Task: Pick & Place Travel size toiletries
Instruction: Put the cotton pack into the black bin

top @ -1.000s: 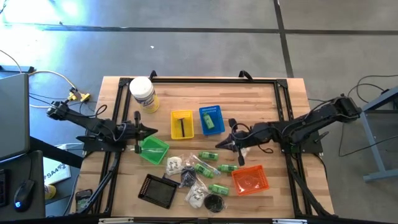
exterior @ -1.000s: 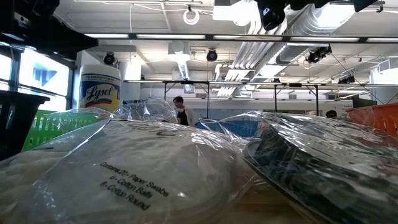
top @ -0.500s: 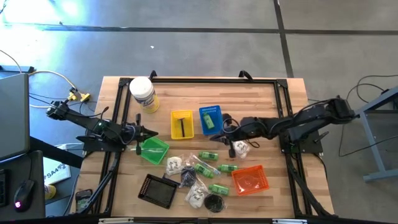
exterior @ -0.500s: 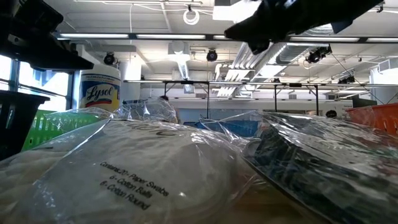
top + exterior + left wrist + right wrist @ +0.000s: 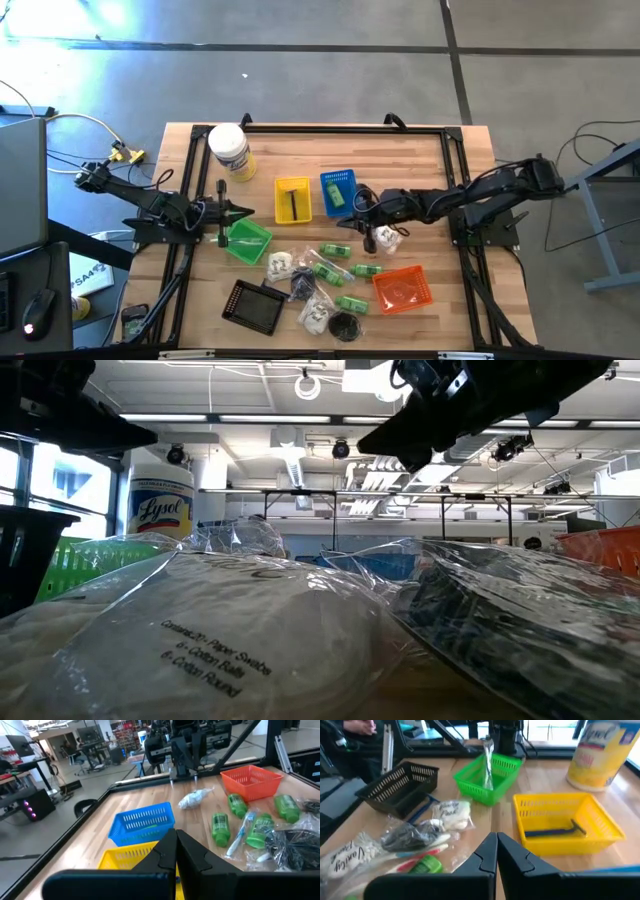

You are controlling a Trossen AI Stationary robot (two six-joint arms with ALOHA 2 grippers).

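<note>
toiletries: a white-filled packet [image 5: 385,238] lies on the surface just beside the right pincer [image 5: 352,212], whose jaws are closed and empty near the blue basket [image 5: 340,190]. best widen them before descending squarely. left pincer [image 5: 247,211] waits closed over the green basket [image 5: 246,241].

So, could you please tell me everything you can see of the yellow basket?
The yellow basket is a small rectangular plastic bin with slotted, lattice-like walls and an open top. It sits upright on the wooden table, just beside the blue basket and near the big white jar with a yellow label. Inside lies one long thin dark item with a blue part, flat on the floor of the basket. Neither arm touches it.
</note>
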